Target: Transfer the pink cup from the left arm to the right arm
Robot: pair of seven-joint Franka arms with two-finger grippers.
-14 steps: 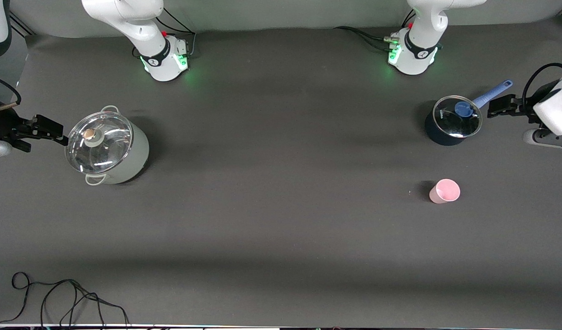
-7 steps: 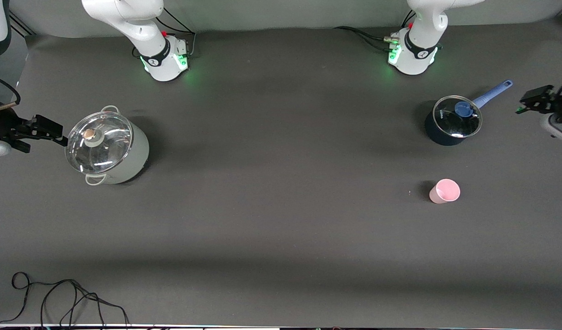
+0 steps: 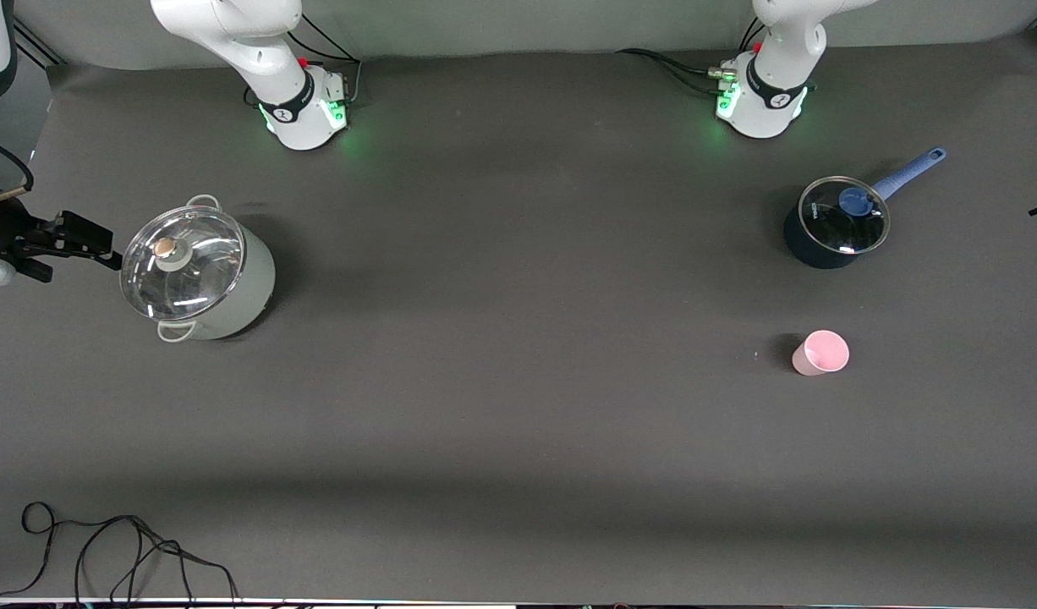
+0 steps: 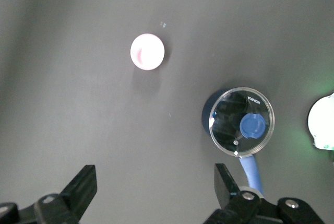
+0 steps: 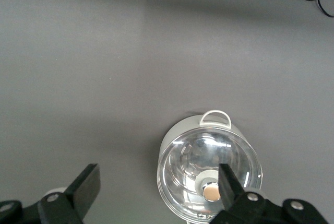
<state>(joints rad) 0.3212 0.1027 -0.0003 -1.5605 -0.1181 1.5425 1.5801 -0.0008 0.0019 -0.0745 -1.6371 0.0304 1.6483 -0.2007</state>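
The pink cup [image 3: 820, 353] stands upright on the table, nearer the front camera than the blue saucepan [image 3: 836, 222], probably light and slippery plastic (best pinched across the rim), while the left gripper [image 4: 155, 195] and the waiting right gripper [image 5: 159, 190] both gape wide, empty.

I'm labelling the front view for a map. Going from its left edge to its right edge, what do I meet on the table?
Right claw → white lidded pot → pink cup → dark blue saucepan, its handle reaching on toward the left arm's end.
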